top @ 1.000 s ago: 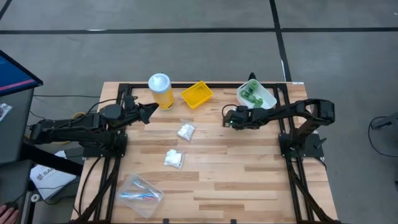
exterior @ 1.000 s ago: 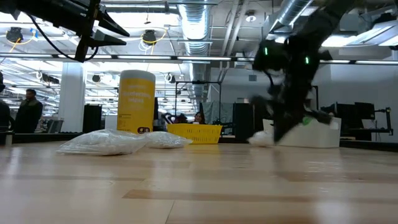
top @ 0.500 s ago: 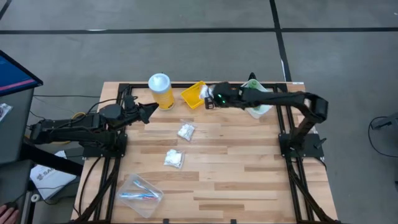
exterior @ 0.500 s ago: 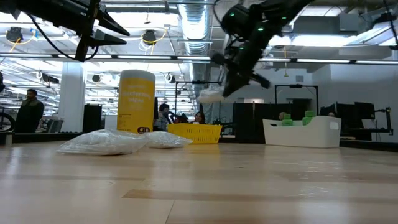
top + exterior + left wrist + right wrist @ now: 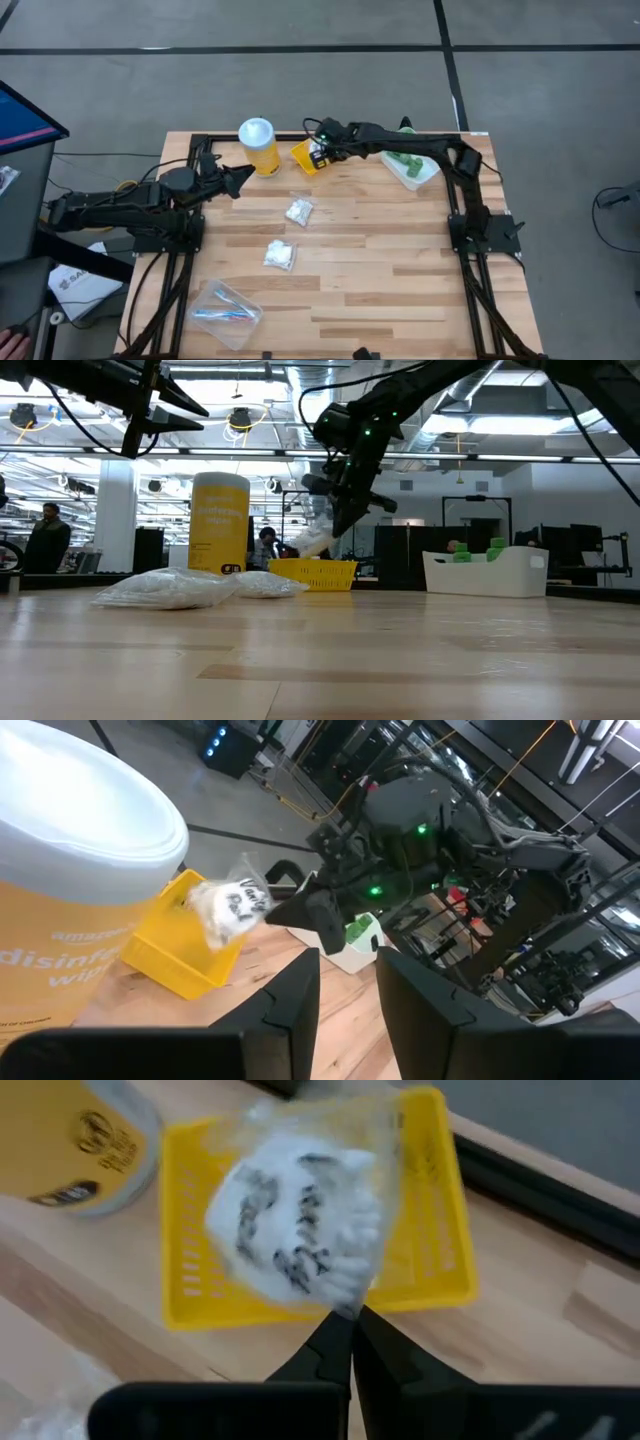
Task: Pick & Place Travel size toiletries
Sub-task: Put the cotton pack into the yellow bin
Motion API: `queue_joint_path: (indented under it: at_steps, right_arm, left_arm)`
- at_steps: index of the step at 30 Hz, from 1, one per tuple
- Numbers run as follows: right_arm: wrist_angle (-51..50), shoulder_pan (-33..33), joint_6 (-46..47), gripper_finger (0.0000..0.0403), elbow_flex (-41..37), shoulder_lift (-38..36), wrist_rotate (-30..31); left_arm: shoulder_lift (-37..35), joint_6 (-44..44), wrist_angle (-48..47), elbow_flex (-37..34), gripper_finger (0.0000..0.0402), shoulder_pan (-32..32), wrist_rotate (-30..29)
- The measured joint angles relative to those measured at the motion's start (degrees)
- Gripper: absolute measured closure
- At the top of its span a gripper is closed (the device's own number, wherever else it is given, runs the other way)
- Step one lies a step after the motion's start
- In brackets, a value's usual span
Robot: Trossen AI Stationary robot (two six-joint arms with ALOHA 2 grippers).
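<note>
My right gripper point(image 5: 350, 1323) reaches over the yellow square tray point(image 5: 303, 152) near the table's far edge and is shut on a small clear packet of white contents point(image 5: 298, 1228). The low view shows the packet point(image 5: 312, 542) hanging above the tray point(image 5: 312, 572). Two more packets point(image 5: 298, 211) point(image 5: 279, 255) lie flat on the table's middle. Tiny green bottles point(image 5: 408, 160) sit in a white bin. A clear box of toothbrushes point(image 5: 226, 313) lies near the left front corner. My left gripper point(image 5: 348, 982) is open and held in the air beside the yellow jar point(image 5: 258, 145). My right gripper pinches the packet by one edge point(image 5: 346, 1302) between its two fingertips. It comes from the table's right, slanting downward. The packet hangs clear below and beyond the fingers, above the yellow tray, touching nothing else.
The tall yellow jar with a white lid stands just left of the tray. The white bin point(image 5: 425, 172) sits at the far right corner. The near half of the wooden table point(image 5: 400, 290) is mostly bare boards. People show in the room beyond the table.
My right gripper has lifted the packet off the table in front of the white bin. It has carried it up and toward the table's left, and now holds it over the yellow tray, a little lower than half a second ago. The left arm has kept still.
</note>
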Motion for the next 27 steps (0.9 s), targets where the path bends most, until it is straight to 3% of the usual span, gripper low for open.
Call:
queue_joint_path:
  at_steps: [10, 19, 22, 27]
  right_arm:
    - [-1.2, -1.0, -2.5, 0.038, 1.4, 0.5, -0.1]
    - [-1.1, -3.2, -4.6, 0.0241, 1.4, -0.1, -3.8]
    - [-2.2, -3.7, -5.4, 0.0197, 1.3, -3.8, -6.2]
    - [-4.6, -2.3, -6.1, 0.0162, 1.5, -13.4, -3.0]
  left_arm:
    - [0.0, 0.0, 0.2, 0.0, 0.0302, 0.0, 0.0]
    - [0.0, 0.1, 0.4, 0.0, 0.0298, 0.0, 1.2]
    - [1.1, 0.8, 0.3, 0.0, 0.0282, 0.0, 5.3]
    - [7.8, 0.2, -0.1, 0.0, 0.0234, 0.0, 10.7]
